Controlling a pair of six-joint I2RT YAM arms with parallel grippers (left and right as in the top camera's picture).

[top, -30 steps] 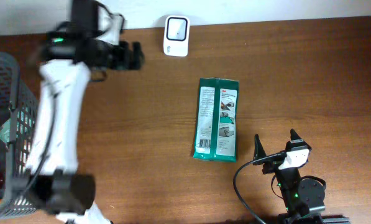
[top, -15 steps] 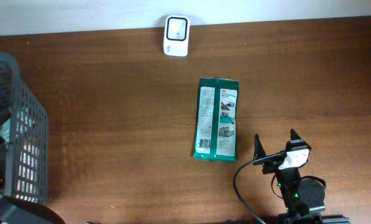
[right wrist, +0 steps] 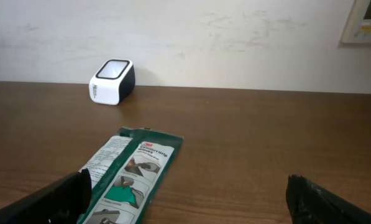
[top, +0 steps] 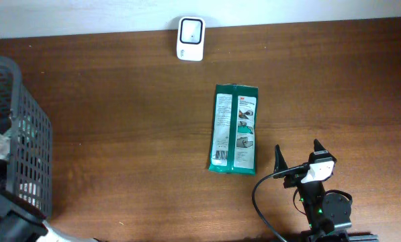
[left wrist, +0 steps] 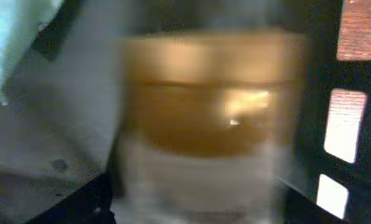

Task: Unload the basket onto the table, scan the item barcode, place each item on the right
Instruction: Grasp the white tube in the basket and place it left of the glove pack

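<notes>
My left arm [top: 15, 225] reaches down into the grey mesh basket [top: 32, 128] at the table's left edge. The left wrist view is heavily blurred. A jar-like item [left wrist: 204, 112], amber above and pale below, fills the middle of that view, very close to the camera. Its fingers are not distinct, so open or shut is unclear. A green flat package [top: 234, 128] [right wrist: 129, 174] lies label up mid-table. My right gripper [top: 297, 160] [right wrist: 188, 190] rests open near the front edge, just right of the package's near end, holding nothing.
A white scanner [top: 190, 29] [right wrist: 111, 81] stands at the table's back edge against the wall. In the left wrist view the basket's wall [left wrist: 350, 124] with its openings is at the right, and a pale wrapped thing [left wrist: 17, 37] at the upper left.
My left arm has swung from above the table's back left down into the basket. The green package, the scanner and the right arm have not moved.
</notes>
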